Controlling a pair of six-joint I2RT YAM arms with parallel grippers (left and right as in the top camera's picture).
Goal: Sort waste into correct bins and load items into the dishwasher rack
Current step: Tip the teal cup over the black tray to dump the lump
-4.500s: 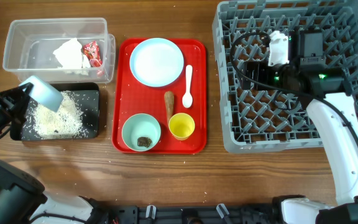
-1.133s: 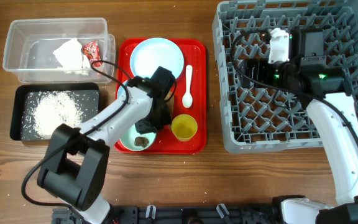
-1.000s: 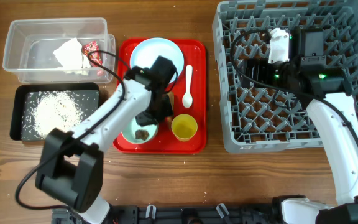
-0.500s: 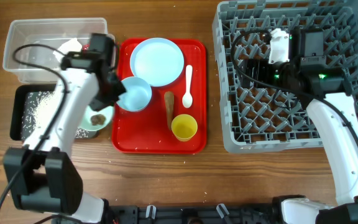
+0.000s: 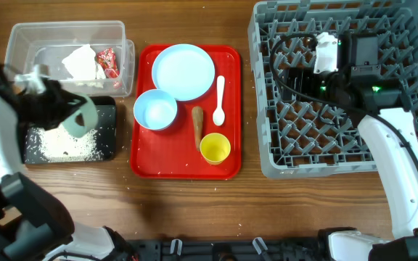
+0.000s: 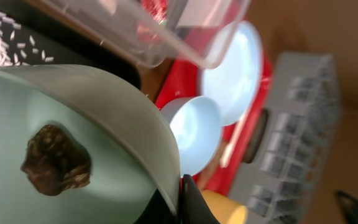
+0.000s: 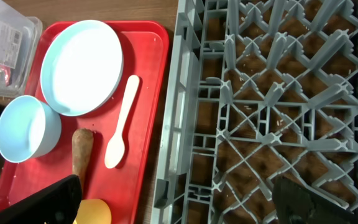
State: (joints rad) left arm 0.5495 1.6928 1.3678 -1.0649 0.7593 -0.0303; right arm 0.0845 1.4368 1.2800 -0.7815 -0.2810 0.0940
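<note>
waste sorting is running ahead of the loading. at far left the clear tub is already holding the white tissue and the red-and-white wrapper. just near of it, the black tray is carrying a spread of rice grains.

above that tray's far edge the left gripper is pinching the rim of the mint-green bowl, which is hanging steeply tipped. the left wrist view is showing the dark-brown lump sitting against the bowl's smooth inner wall, not yet dropped, so this tipping-out is looking like the step in hand.

in the middle, the red tray is holding what is left: the pale-blue bowl standing upright and looking empty, the pale-blue plate lying flat just beyond it, the brown cone lying beside the white spoon, and the yellow cup standing at the near edge. the cone is awaiting a bin; the other four are awaiting the rack.

at right the dishwasher rack is standing on the worktop with no dish among its pegs. the right gripper is hovering over it, fingers spread wide and carrying nothing.
</note>
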